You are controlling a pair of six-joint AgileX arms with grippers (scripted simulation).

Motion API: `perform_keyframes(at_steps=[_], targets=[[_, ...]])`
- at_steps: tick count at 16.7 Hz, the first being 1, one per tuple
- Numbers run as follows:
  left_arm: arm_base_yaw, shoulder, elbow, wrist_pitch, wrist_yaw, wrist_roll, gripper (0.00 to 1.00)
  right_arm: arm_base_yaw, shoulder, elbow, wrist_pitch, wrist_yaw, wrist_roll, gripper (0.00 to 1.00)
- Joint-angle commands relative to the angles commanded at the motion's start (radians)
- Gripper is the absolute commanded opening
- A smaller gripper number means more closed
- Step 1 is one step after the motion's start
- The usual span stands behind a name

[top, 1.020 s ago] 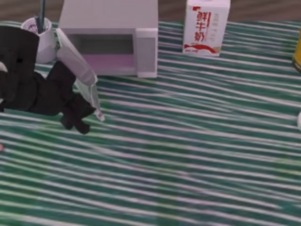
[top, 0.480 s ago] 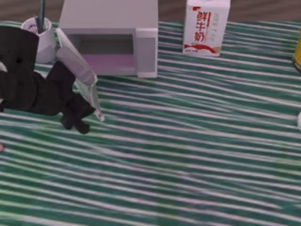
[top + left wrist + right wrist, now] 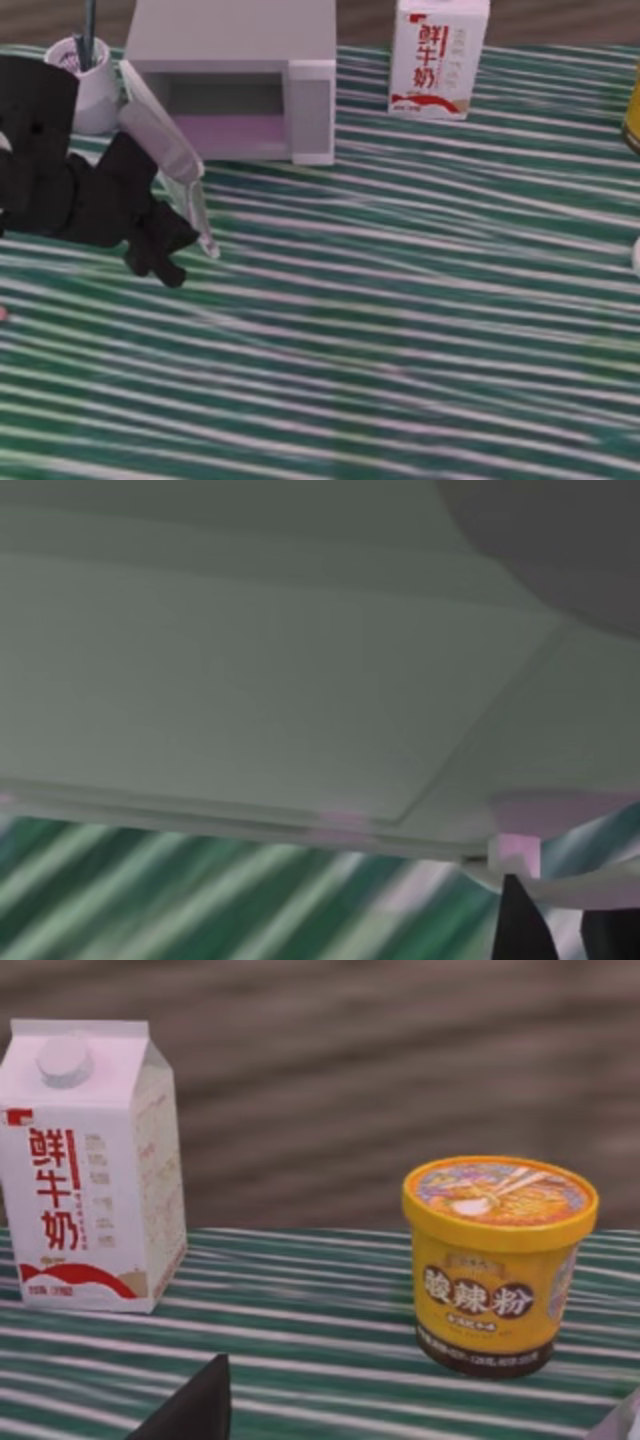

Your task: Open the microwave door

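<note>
Here the microwave door stands swung wide out from the microwave, hinged at the box's left front corner and angling toward the near-right of the table. Its white bar handle sits at the free edge, farthest from the box. The cavity is exposed, with its pale purple floor showing, and the grey control strip closes off the right side of the front. The microwave itself sits at the far edge of the table, left of centre.

The left gripper lies at the door's free end, just beside the handle, with the dark arm stretching back toward the table's left edge. Whether its fingers are clamped on the handle or loose around it cannot be told. In the left wrist view the door panel fills most of the frame, very close.

Behind the arm, at the far left, a white cup holds a dark upright stick. A white milk carton with red characters stands to the right of the microwave, apart from it. The right wrist view shows that carton and a yellow noodle tub on the striped green cloth; the right gripper itself is not clearly seen.
</note>
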Motion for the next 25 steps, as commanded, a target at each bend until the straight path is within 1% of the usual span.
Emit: perform_keyframes(at_steps=[4, 25], targets=[[0.032, -0.001, 0.015, -0.031, 0.035, 0.070, 0.00, 0.000, 0.000, 0.000, 0.000, 0.000, 0.000, 1.00], [0.034, 0.000, 0.014, -0.034, 0.036, 0.073, 0.00, 0.000, 0.000, 0.000, 0.000, 0.000, 0.000, 1.00]])
